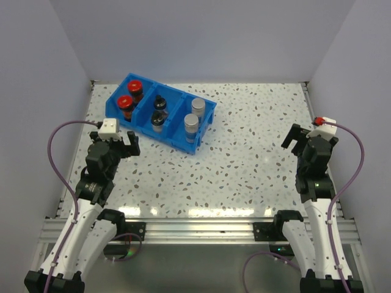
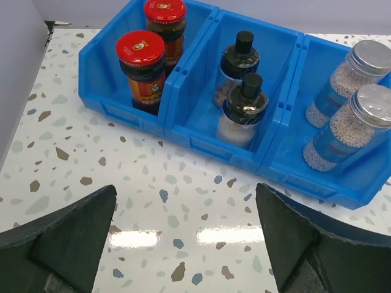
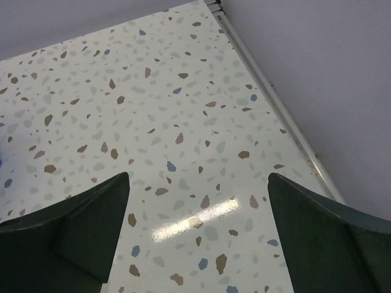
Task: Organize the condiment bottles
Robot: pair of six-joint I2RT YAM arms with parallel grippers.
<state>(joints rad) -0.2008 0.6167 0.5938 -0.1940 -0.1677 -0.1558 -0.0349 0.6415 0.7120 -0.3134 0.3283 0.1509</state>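
Note:
A blue three-compartment bin (image 1: 174,137) stands at the back left of the table. Its left compartment holds two red-capped jars (image 1: 126,105) (image 2: 142,68), the middle one two dark black-capped bottles (image 1: 159,116) (image 2: 244,107), the right one two silver-capped clear jars (image 1: 191,126) (image 2: 351,125). My left gripper (image 1: 126,145) is open and empty, just in front of the bin (image 2: 220,143); in the left wrist view the left gripper (image 2: 186,210) shows only bare table between its fingers. My right gripper (image 1: 299,139) (image 3: 198,201) is open and empty over the table's right side.
The speckled table (image 1: 244,152) is walled by white panels at the back and sides. A metal rail (image 3: 275,104) runs along its right edge, close to my right gripper. The arm bases and purple cables sit at the near edge.

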